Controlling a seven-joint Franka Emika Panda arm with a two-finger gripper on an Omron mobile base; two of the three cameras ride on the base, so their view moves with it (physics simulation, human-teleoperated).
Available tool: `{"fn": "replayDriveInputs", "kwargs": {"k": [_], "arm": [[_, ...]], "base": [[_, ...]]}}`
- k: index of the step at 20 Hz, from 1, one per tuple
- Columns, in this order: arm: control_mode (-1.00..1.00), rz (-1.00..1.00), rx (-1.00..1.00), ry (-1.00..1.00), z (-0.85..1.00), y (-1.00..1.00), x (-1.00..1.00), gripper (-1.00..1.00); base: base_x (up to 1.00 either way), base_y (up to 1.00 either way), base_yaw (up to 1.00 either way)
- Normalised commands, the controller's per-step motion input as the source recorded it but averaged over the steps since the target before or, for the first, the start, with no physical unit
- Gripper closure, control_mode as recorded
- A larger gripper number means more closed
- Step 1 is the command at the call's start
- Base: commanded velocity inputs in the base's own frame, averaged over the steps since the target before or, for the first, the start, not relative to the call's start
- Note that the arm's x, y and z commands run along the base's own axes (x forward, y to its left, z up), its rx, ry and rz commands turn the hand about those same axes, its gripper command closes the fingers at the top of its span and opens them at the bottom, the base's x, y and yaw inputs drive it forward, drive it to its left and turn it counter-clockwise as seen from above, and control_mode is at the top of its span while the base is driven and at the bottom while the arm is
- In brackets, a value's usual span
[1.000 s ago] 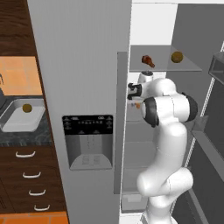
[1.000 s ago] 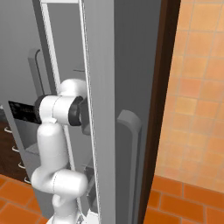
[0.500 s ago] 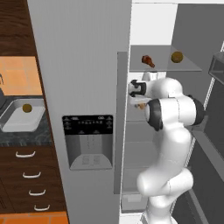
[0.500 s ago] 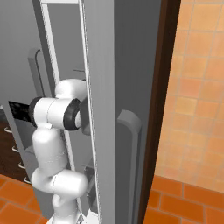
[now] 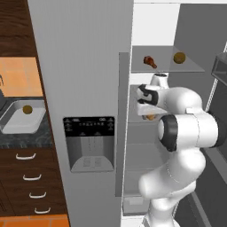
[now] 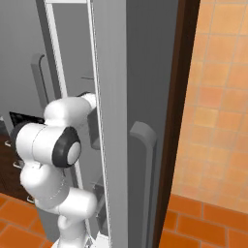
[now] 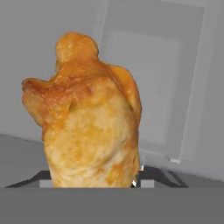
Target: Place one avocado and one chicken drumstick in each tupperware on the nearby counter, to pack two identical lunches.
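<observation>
The gripper (image 5: 148,116) reaches into the open fridge (image 5: 84,66), its fingers closed on the golden drumstick (image 7: 89,127), which is held between them, off the middle shelf (image 5: 137,119).

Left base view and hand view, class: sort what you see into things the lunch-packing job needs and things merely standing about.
Needed:
- golden-tan chicken drumstick, in the hand
- reddish-brown drumstick on the fridge shelf
- avocado on that shelf
- avocado in the tupperware
- counter

Standing about:
- fridge door
- dispenser panel
- drawer handles
</observation>
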Motion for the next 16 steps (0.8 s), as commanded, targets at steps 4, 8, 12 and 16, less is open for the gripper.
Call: {"fn": "replayDriveInputs", "kwargs": {"k": [4, 8, 12, 16], "arm": [[-1.00, 0.00, -0.02, 0.12, 1.00, 0.22, -1.00, 1.00], [-1.00, 0.00, -0.03, 0.11, 1.00, 0.22, -1.00, 1.00], [-1.00, -0.03, -0.03, 0.13, 0.59, 0.11, -1.00, 1.00], [-1.00, 0.00, 0.00, 0.09, 0.15, 0.00, -1.00, 1.00]], "base": [[0.00, 0.00, 0.00], [0.00, 0.00, 0.00], [0.00, 0.00, 0.00], [0.00, 0.00, 0.00]]}}
